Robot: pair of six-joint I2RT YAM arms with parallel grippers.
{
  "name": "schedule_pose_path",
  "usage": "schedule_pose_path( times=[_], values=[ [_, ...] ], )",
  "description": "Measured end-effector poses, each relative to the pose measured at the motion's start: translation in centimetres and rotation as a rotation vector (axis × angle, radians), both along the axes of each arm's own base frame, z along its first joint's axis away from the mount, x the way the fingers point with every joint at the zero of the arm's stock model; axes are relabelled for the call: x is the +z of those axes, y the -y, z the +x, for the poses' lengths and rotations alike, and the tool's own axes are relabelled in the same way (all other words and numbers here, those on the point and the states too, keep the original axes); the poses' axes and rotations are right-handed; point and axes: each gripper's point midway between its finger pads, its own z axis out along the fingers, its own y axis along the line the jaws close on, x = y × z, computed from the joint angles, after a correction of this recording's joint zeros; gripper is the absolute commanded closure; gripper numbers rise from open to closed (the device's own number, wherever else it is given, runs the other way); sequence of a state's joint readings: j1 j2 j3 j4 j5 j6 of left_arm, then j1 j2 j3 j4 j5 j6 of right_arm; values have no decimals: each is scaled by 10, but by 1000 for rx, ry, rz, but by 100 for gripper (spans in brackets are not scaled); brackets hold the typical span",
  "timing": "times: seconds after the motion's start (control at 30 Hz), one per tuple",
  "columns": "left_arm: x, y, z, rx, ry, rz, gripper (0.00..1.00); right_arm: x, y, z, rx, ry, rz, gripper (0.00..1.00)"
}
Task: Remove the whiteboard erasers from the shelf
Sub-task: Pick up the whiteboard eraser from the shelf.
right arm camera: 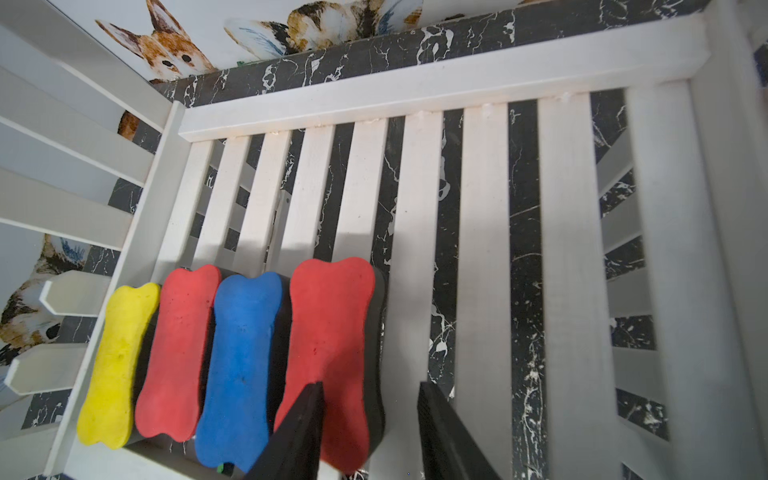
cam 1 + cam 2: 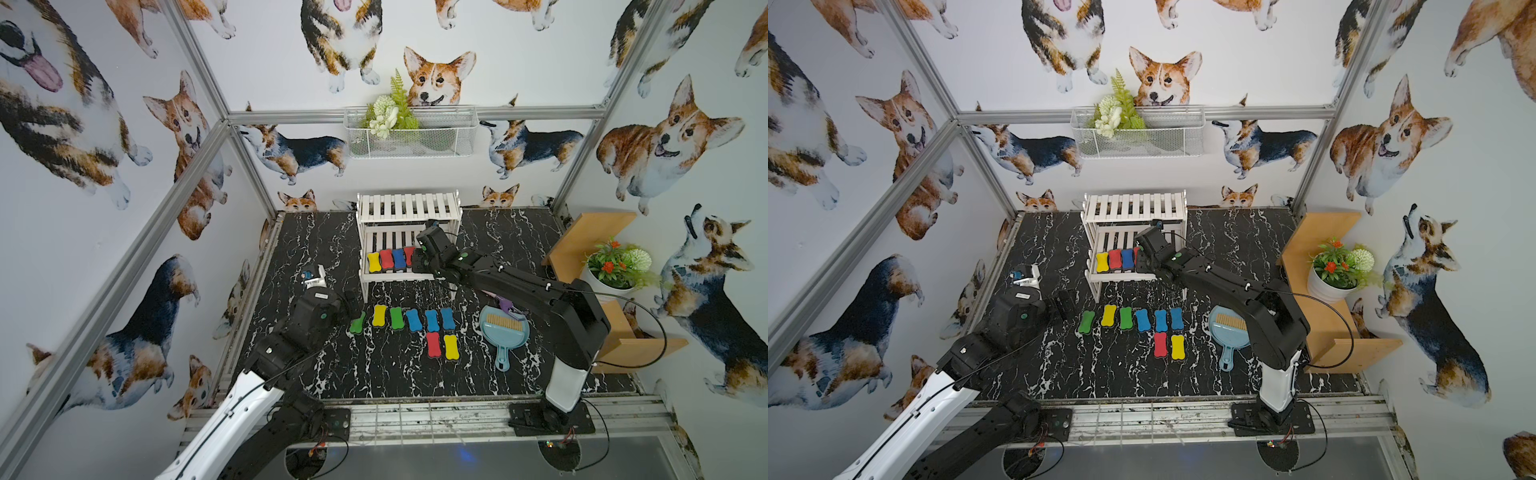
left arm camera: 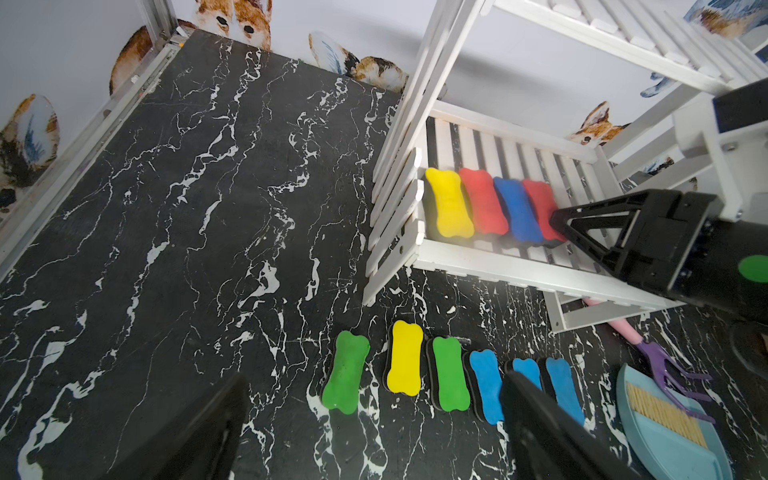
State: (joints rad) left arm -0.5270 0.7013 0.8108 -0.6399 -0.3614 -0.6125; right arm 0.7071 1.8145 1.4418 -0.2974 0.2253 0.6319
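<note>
On the lower tier of the white shelf [image 2: 409,205] stand a yellow eraser [image 1: 118,361], a red eraser [image 1: 178,353], a blue eraser [image 1: 241,365] and another red eraser [image 1: 332,345] in a row. My right gripper [image 1: 368,386] reaches in over the near end of that last red eraser. One finger overlaps its red top, and the other stands apart from its black felt edge, so the gripper is open. Several more erasers [image 2: 413,320] lie on the black table in front of the shelf. My left gripper [image 3: 376,380] hangs open and empty by the green eraser [image 3: 345,374].
A light-blue dustpan [image 2: 503,332] with a small brush and a purple fork [image 2: 507,305] lies right of the eraser rows, under my right arm. A tan wooden shelf unit [image 2: 598,257] with a potted plant [image 2: 615,266] stands at the right wall. A wire basket [image 2: 411,133] hangs on the back wall.
</note>
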Motion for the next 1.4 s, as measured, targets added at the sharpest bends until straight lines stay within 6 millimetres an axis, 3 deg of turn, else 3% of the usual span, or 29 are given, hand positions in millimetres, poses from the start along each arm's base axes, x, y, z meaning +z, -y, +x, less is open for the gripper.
schedule_pose_path(
  times=[0.33, 0.5, 0.57, 0.67, 0.9, 1.4],
  values=[
    [0, 0, 0, -2, -1, 2, 0, 1, 21, -8, -48, 7, -2, 58],
    [-2, 1, 0, -5, -6, 5, 0, 13, 21, -7, -41, 20, -11, 39],
    [-2, 1, 0, -5, -8, 6, 1, 22, 18, -5, -27, 38, -12, 38],
    [-4, 1, 1, -5, -9, 6, 0, 24, 11, -1, -12, 47, -20, 38],
    [-5, 1, 1, -5, -10, 7, 0, -3, 8, 1, 7, -9, -92, 38],
    [-11, 1, 1, -6, -24, 14, 0, -10, 6, 11, 14, 11, -201, 57]
  ],
)
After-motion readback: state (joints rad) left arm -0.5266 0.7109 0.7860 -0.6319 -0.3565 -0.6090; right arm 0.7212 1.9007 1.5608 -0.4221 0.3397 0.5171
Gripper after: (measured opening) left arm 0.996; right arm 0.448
